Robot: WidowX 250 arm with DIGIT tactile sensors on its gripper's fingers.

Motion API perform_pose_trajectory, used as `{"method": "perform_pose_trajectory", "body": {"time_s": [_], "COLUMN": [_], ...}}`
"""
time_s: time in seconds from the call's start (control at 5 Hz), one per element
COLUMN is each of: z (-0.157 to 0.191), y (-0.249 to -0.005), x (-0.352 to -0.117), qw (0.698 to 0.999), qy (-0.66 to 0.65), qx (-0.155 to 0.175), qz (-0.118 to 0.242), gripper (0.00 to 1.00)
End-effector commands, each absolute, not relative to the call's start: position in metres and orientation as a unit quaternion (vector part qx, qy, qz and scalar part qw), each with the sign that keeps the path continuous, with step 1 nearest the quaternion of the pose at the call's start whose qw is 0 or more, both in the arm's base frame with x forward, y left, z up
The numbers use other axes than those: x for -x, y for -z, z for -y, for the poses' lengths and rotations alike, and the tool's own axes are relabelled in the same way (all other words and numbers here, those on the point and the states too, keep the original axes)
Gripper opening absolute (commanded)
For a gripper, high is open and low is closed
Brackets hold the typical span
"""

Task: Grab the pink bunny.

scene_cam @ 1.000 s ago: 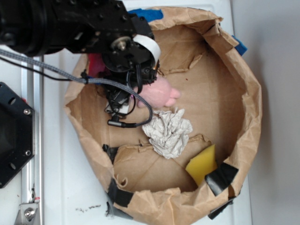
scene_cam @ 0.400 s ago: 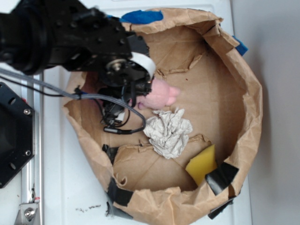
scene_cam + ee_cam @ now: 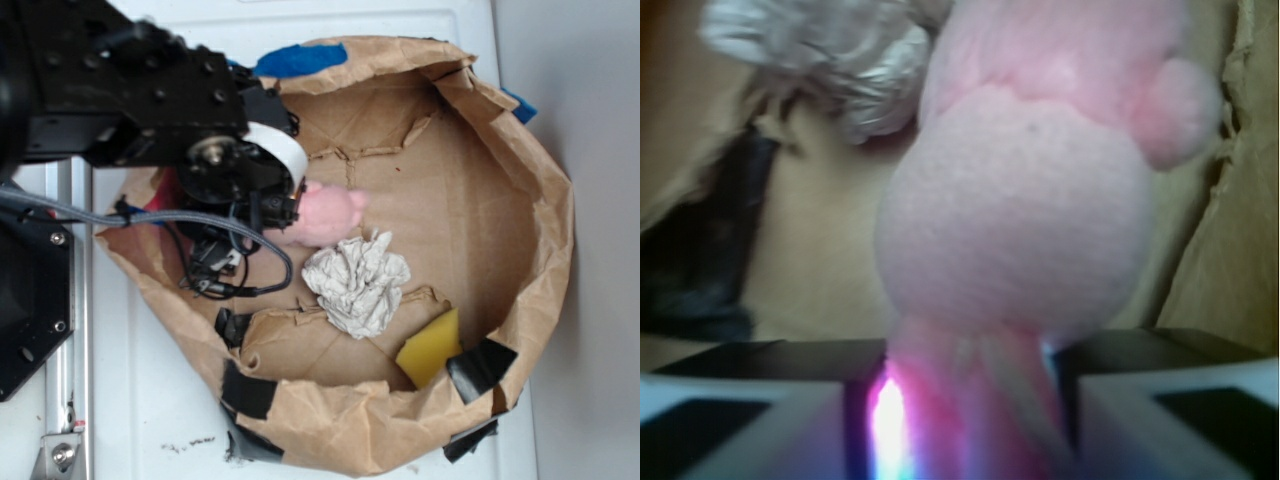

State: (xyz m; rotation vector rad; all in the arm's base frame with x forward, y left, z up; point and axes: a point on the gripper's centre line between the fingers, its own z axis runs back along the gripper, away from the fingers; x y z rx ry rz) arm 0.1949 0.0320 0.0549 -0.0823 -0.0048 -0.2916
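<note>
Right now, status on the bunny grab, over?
Gripper shut on pink bunny's ears. Bunny hangs forward of the fingers. Crumpled paper ball close beside it, not blocking.

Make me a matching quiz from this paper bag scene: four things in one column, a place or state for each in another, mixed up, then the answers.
Things:
1. pink bunny
2. crumpled paper ball
3. yellow sponge wedge
4. blue tape

Places or states:
A. on the bag's upper rim
B. loose in the middle of the bag floor
C. ears pinched in the gripper
D. at the lower wall, beside black tape

Pairs: 1-C, 2-B, 3-D, 4-A
</note>
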Motion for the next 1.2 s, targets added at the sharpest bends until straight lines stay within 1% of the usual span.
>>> {"method": "perform_pose_trajectory", "body": {"time_s": [0.0,0.2,0.4,0.6,0.8,1.0], "z": [-0.025,-0.023,-0.016,-0.012,-0.001,0.008], "y": [-0.111,-0.132,-0.147,-0.168,-0.184,-0.197], "x": [-0.199,-0.206,-0.206,-0.212,-0.222,-0.217], "qw": [0.986,0.987,0.990,0.994,0.996,0.997], "qy": [0.157,0.148,0.136,0.108,0.082,0.072], "qx": [0.052,0.052,0.036,0.028,-0.003,-0.009], "qz": [0.018,0.018,0.012,-0.010,-0.030,-0.019], "gripper": [0.00,0.00,0.00,0.00,0.00,0.00]}}
